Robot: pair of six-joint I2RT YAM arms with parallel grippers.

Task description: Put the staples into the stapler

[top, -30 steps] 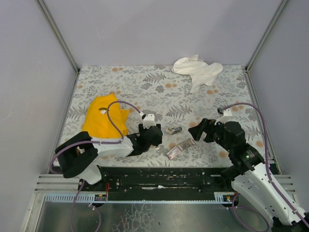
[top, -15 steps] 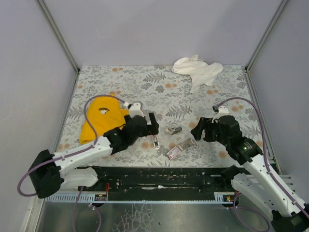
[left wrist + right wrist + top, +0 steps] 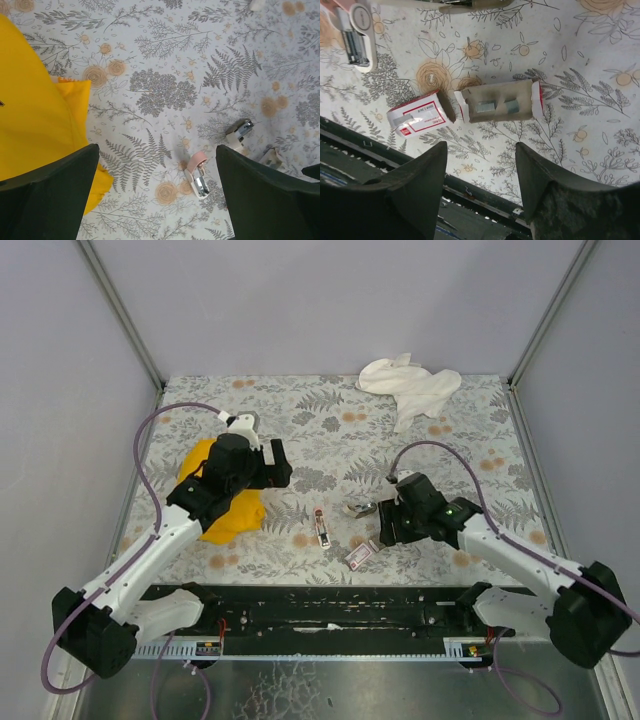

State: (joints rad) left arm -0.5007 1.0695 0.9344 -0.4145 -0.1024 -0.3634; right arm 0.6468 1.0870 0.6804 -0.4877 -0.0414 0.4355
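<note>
The staples [image 3: 485, 106] lie as two short silvery strips, loose in the open cardboard tray [image 3: 522, 112]. The tray sits to the right of the stapler [image 3: 320, 526]. The red-and-white sleeve [image 3: 417, 120] lies just beside the tray, on the stapler's side.

The right gripper [image 3: 481, 150] hovers over the tray, its fingers partly apart and empty, and the likeliest trouble is here. The strips are thin and lie low between the tray's walls, so closing fingers may catch cardboard instead. Such a light tray would probably slide, tip or knock into the sleeve, spilling the strips. A hard pinch could also snap a strip.

The stapler lies flat and unheld, and whether its channel stands open cannot be told. Pushed by a strip, it would probably skid. The left gripper [image 3: 270, 465], spread wide and empty, is well to the stapler's left by the yellow cloth [image 3: 225, 510], too far off to steady it. A beige-and-metal piece [image 3: 358, 508] just right of the stapler could be bumped or taken for it.
</note>
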